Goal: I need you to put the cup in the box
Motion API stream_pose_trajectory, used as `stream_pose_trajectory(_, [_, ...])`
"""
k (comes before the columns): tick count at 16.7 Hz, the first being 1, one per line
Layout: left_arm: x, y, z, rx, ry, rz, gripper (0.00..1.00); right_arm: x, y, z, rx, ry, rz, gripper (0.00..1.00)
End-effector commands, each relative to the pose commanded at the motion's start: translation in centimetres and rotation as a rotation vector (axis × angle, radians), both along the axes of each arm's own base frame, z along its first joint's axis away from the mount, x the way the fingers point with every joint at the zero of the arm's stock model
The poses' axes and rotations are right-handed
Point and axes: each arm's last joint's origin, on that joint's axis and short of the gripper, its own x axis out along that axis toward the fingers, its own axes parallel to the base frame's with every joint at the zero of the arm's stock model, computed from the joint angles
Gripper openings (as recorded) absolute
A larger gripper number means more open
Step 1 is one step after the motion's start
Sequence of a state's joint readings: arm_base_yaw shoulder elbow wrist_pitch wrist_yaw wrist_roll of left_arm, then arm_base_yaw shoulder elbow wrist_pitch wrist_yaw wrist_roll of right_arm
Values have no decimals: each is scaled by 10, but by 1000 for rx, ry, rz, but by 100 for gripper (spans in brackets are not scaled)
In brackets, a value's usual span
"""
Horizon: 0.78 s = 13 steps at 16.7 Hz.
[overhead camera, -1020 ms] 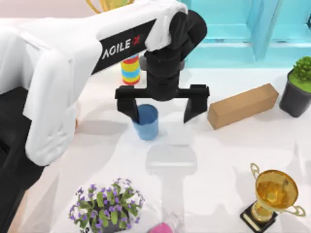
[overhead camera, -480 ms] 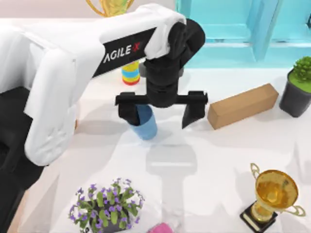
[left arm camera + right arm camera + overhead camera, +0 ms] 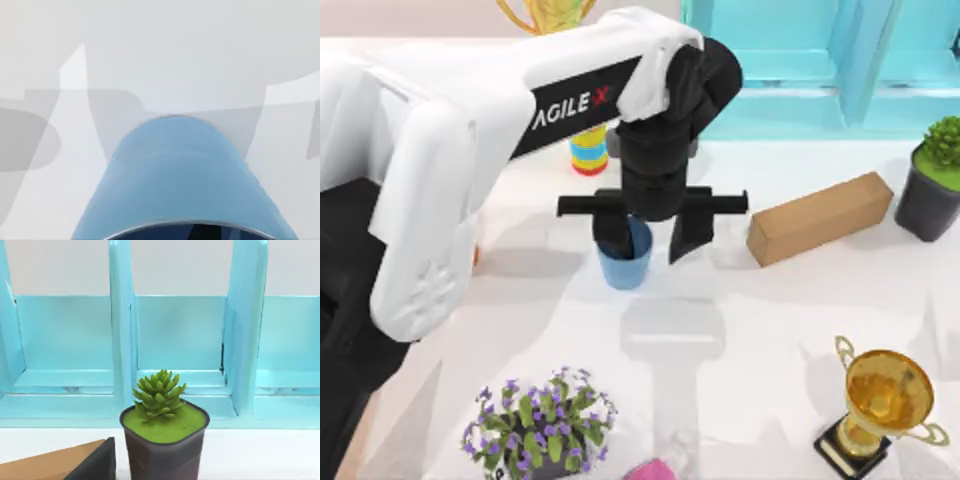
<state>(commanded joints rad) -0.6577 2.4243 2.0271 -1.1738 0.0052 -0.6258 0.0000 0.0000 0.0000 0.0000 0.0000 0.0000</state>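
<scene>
Our left gripper [image 3: 650,240] hung over the cup [image 3: 624,262], near the bench [image 3: 760,330] centre. Its fingers [image 3: 688,235] stood a little apart: one dipped inside the cup's mouth, the other sat just outside its rim at 3 o'clock. We could not tell whether either pressed on the wall. Half a second before, the fingers were spread far wider. The cup stood upright, well apart from the brown block [image 3: 818,217] at 3 o'clock. In the left wrist view the cup [image 3: 175,180] was cut off at the frame edge.
</scene>
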Motion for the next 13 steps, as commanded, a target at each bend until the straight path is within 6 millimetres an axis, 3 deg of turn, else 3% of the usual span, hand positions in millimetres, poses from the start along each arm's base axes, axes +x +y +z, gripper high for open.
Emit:
stream_pose_trajectory(3, [0,0,0,0,0,0,2,0,0,0,0,0,0,100])
stream_pose_trajectory(4, [0,0,0,0,0,0,0,0,0,0,0,0,0,100])
stream_pose_trajectory(13, [1,1,0,0,-1,0,0,0,0,0,0,0,0,100])
